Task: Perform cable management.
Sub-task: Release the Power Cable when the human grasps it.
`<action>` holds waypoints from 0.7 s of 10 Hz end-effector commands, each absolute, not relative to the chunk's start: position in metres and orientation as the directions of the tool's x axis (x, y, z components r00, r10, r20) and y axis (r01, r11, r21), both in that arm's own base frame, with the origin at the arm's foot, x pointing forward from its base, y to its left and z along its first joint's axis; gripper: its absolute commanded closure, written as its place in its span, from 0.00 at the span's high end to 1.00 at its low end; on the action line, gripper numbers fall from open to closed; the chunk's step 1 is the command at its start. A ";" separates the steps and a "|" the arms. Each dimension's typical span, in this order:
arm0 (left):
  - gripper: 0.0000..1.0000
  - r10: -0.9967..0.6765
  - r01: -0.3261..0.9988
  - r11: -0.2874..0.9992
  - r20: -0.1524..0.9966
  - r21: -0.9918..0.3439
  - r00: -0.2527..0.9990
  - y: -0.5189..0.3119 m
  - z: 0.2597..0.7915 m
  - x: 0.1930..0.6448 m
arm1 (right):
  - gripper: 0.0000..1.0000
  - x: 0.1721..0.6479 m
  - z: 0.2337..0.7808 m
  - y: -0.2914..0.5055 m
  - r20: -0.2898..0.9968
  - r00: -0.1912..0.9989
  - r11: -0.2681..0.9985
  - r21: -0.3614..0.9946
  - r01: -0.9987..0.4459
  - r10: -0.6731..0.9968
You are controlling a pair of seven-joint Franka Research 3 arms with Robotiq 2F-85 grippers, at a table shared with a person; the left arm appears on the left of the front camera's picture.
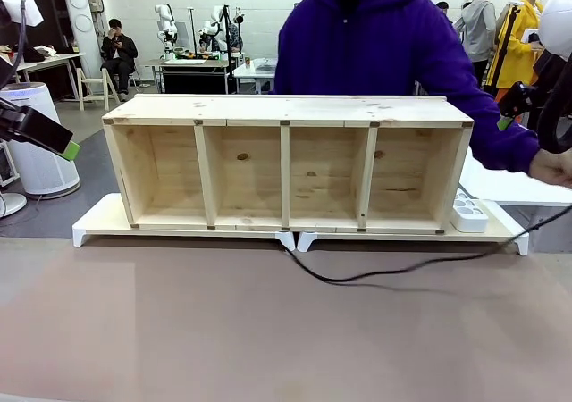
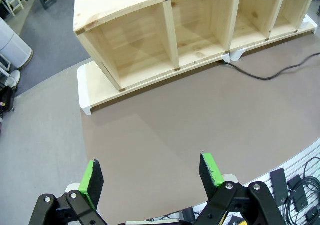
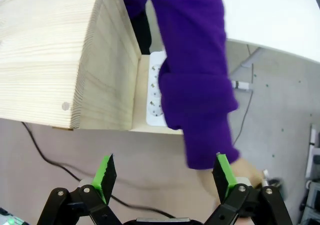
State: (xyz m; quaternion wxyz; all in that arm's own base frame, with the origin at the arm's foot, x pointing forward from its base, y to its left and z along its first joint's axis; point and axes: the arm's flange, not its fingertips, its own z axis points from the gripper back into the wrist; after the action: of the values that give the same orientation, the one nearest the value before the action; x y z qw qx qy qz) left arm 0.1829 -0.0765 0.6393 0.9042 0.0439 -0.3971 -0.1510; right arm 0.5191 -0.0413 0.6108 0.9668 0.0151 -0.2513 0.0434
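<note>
Brown surface (image 1: pixel 268 330) carries a long four-compartment wooden shelf (image 1: pixel 286 165) on white risers (image 1: pixel 98 228), open side facing the robot. Person in a purple sleeve (image 3: pixel 200 85) reaches over the shelf's right end, hand (image 1: pixel 556 165) at the surface edge. White power strip (image 1: pixel 467 213) sits just beside the shelf's right end.

The cable (image 1: pixel 393 268) lies on the surface in front of the shelf. Long axis runs roughly left-right, parallel to the shelf front: it starts under the gap between the two risers at mid-shelf, sags toward the robot, then rises to the right edge near the person's hand. Plug end not visible; can't tell which end it is on.

Left gripper (image 2: pixel 152 172) hovers high over bare surface, fingers spread wide, holding nothing. Right gripper (image 3: pixel 165 172) is above the shelf's right end, fingers also wide apart, empty, with the cable passing below it.

Step in hand looks like the approach to a first grasp. Best bet: right arm drops onto the slack right half, fingers straddling the cord crosswise, clear of the person's hand; pinch low so the thin cord doesn't slip out.
</note>
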 end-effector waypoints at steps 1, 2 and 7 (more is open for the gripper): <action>1.00 -0.308 0.236 0.950 0.708 0.202 0.635 -0.076 0.638 0.184 | 1.00 0.519 0.610 -0.041 0.483 0.873 0.996 0.008 -0.085 0.071; 1.00 -0.308 0.236 0.950 0.708 0.202 0.635 -0.076 0.638 0.184 | 1.00 0.519 0.610 -0.041 0.483 0.873 0.996 0.008 -0.085 0.071; 1.00 -0.308 0.236 0.950 0.708 0.202 0.635 -0.076 0.638 0.184 | 1.00 0.519 0.610 -0.041 0.483 0.873 0.996 0.008 -0.085 0.071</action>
State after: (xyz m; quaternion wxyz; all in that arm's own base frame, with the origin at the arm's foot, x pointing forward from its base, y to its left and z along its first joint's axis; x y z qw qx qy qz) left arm 0.1829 -0.0765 0.6393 0.9042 0.0439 -0.3970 -0.1510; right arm 0.5191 -0.0413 0.6108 0.9668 0.0151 -0.2513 0.0434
